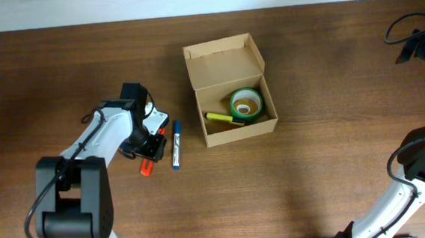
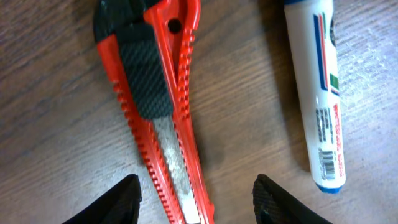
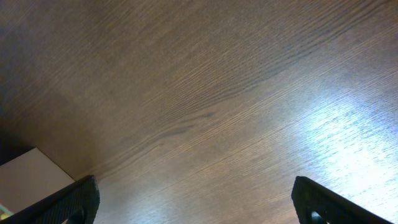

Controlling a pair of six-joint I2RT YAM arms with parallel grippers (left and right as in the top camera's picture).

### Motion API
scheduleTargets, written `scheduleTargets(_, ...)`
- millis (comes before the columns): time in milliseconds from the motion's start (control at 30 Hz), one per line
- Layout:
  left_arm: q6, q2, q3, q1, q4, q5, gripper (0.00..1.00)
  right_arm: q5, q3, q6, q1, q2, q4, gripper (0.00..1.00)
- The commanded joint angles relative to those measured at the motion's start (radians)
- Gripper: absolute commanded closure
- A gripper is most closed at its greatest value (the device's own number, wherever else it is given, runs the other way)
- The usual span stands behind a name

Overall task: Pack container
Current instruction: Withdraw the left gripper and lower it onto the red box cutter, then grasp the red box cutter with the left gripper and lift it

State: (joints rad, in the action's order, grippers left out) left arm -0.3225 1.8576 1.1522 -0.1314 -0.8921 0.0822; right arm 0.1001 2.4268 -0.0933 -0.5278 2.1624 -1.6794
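Two in container (image 1: 240,134): tape roll (image 1: 245,93), marker (image 1: 224,119) | left end effector (image 2: 196,194), right end effector (image 3: 196,196) released

We see a dark brown desk (image 1: 314,179) with streaky wood grain. The container (image 1: 223,62) is plain light brown cardboard; inside we find a green tape roll (image 1: 246,104) and a yellow marker (image 1: 224,119). The knife (image 2: 165,106) is red with a black cross-hatched grip. The white marker (image 2: 323,93) carries blue and red stripes and a blue end. The left claw (image 2: 196,202) has black fingers (image 2: 118,202).
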Motion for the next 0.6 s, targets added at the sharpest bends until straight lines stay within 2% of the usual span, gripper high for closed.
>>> scheduleTargets(0, -0.012, 0.021, 0.027, 0.003, 0.012, 0.03, 0.44, 0.013, 0.0, 0.008, 0.003, -0.03, 0.0, 0.01)
scheduleTargets(400, -0.013, 0.06, 0.027, 0.003, 0.063, 0.009, 0.46, 0.013, 0.0, 0.008, 0.004, -0.03, 0.0, 0.01)
scheduleTargets(467, -0.013, 0.062, 0.027, 0.003, 0.064, 0.008, 0.57, 0.013, 0.0, 0.008, 0.003, -0.03, 0.0, 0.01)
scheduleTargets(567, -0.012, 0.063, 0.027, 0.003, 0.066, 0.007, 0.87, 0.013, 0.0, 0.008, 0.003, -0.03, 0.0, 0.01)
